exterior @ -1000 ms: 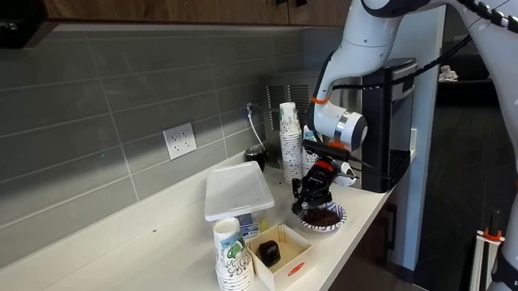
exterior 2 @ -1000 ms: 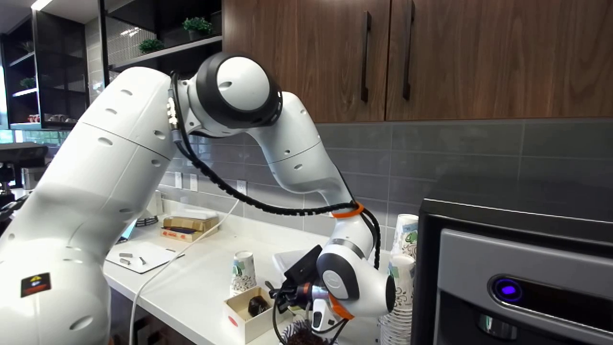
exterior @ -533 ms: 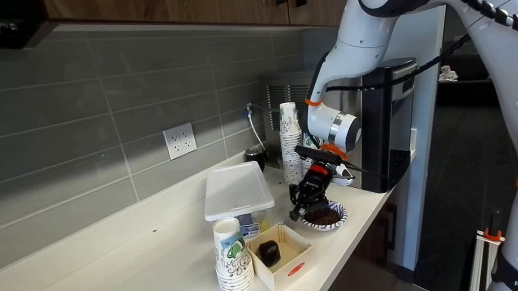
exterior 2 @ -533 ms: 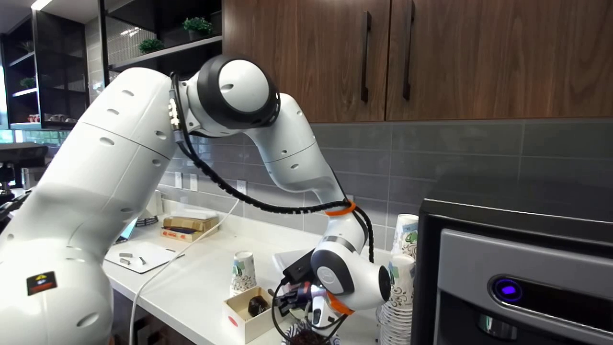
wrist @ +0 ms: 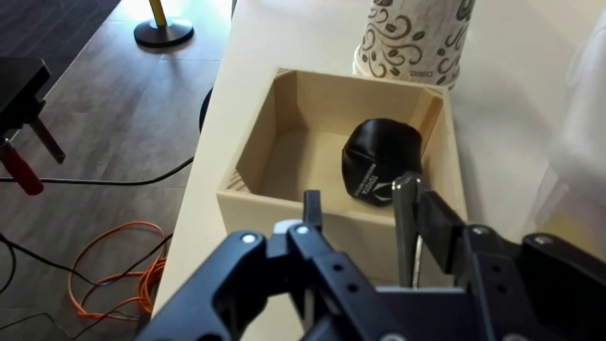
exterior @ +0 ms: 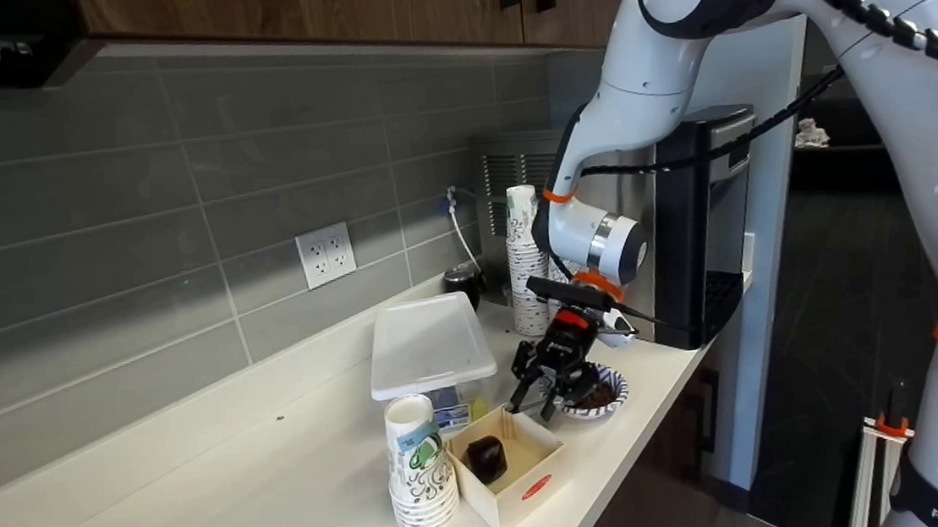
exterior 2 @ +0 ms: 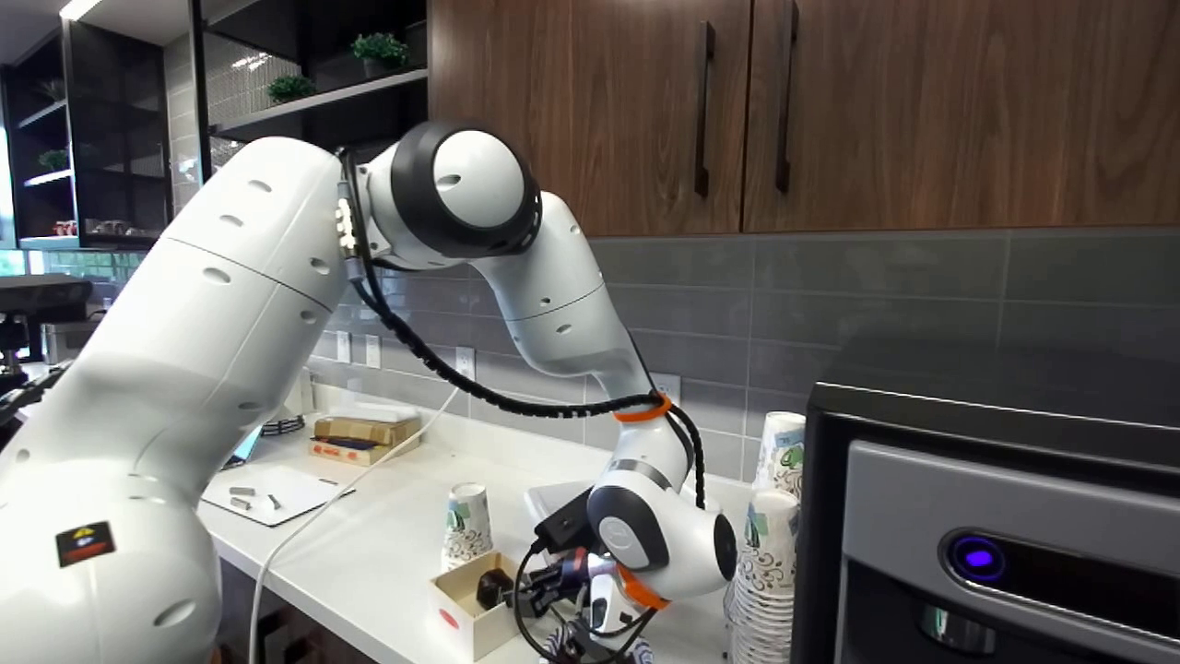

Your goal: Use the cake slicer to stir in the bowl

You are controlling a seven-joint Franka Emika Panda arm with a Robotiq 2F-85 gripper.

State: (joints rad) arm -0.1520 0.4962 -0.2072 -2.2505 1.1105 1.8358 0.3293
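In the wrist view my gripper (wrist: 363, 215) stands open. The metal handle of the cake slicer (wrist: 403, 232) stands between its fingers, close against the right-hand one and well apart from the left-hand one. The slicer's lower part is hidden behind the gripper's body. The bowl (exterior: 620, 383), with a blue-and-white patterned rim and dark crumbs inside, sits on the counter just beyond the gripper in an exterior view. In an exterior view only part of the bowl's rim (exterior 2: 642, 653) shows at the bottom edge, behind cables.
Close to the fingertips stands a light wooden box (exterior: 511, 504) holding a black object (wrist: 381, 158). Stacked paper cups (exterior: 422, 471) stand beside it. A lidded plastic container (exterior: 429, 343), a tall cup stack (exterior: 528, 275) and a dark machine (exterior: 678, 279) stand behind.
The jaws have opened, so the fingers now stand spread. The gripper has moved a little lower. Bowl and box look unmoved.
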